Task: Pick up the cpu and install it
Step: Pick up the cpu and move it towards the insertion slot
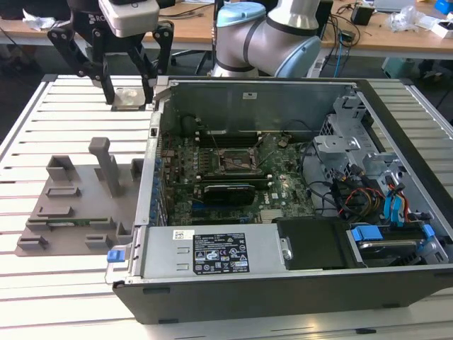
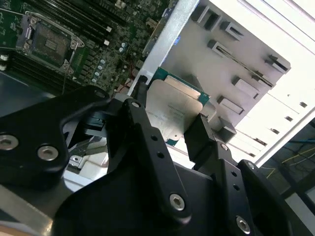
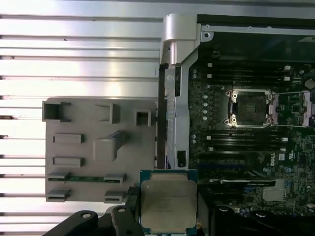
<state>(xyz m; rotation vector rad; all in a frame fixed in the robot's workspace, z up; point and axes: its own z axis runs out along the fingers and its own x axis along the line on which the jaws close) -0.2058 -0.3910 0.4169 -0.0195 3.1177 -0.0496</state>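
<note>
The cpu [image 1: 130, 98] is a flat square chip with a pale silver top, held in the air between my gripper's [image 1: 132, 91] black fingers. It hangs over the slatted table at the exterior view's left, just outside the case's back corner. In both wrist views the cpu [image 2: 172, 110] [image 3: 168, 201] sits clamped by its two side edges, and the gripper [image 2: 170, 119] [image 3: 169, 209] is shut on it. The open socket frame [image 1: 237, 160] [image 2: 49, 42] [image 3: 249, 107] lies on the motherboard inside the case, apart from the chip.
The open computer case [image 1: 283, 283] stands at the middle and the exterior view's right, with a steel wall [image 3: 172, 98] on its near side. A grey parts fixture [image 1: 71, 205] [image 3: 98, 147] lies at the left. A long black card [image 1: 226, 193] sits below the socket.
</note>
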